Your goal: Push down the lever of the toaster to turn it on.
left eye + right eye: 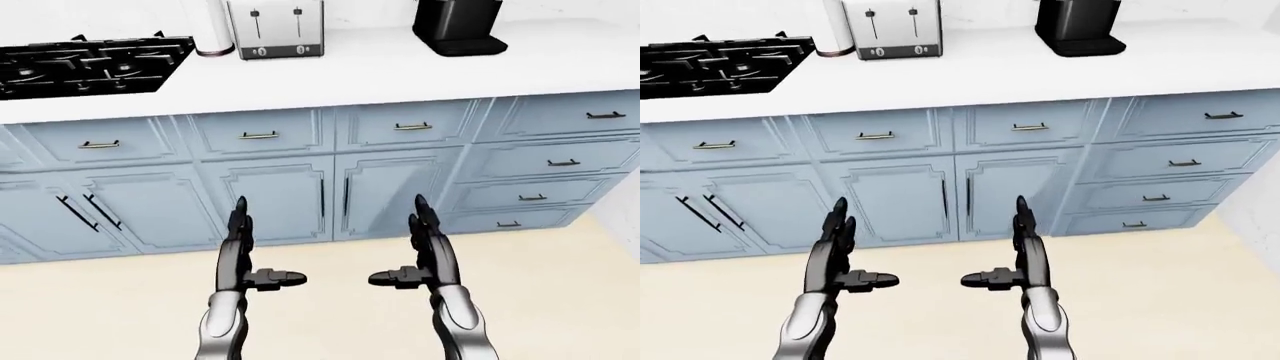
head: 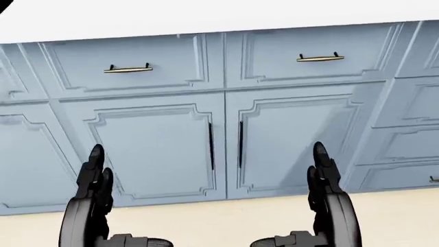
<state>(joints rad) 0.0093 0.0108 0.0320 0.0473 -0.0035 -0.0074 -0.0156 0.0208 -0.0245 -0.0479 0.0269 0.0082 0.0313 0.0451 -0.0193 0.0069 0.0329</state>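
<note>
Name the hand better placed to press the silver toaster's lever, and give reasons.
Left, marginally. The silver two-slot toaster stands on the white countertop nearly above the open left hand; the open right hand hangs farther to the view's right. Both are far below it, beside the blue cabinets.

The countertop (image 1: 400,71) lies bare along its near edge below the toaster (image 1: 275,28); a white canister (image 1: 212,30) touches its left side, a black machine (image 1: 458,26) stands apart right.

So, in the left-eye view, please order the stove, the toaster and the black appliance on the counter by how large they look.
1. Stove, largest, though cut by the left edge.
2. Toaster and black appliance look alike in size; both are cut by the top edge, so I do not rank them.
</note>
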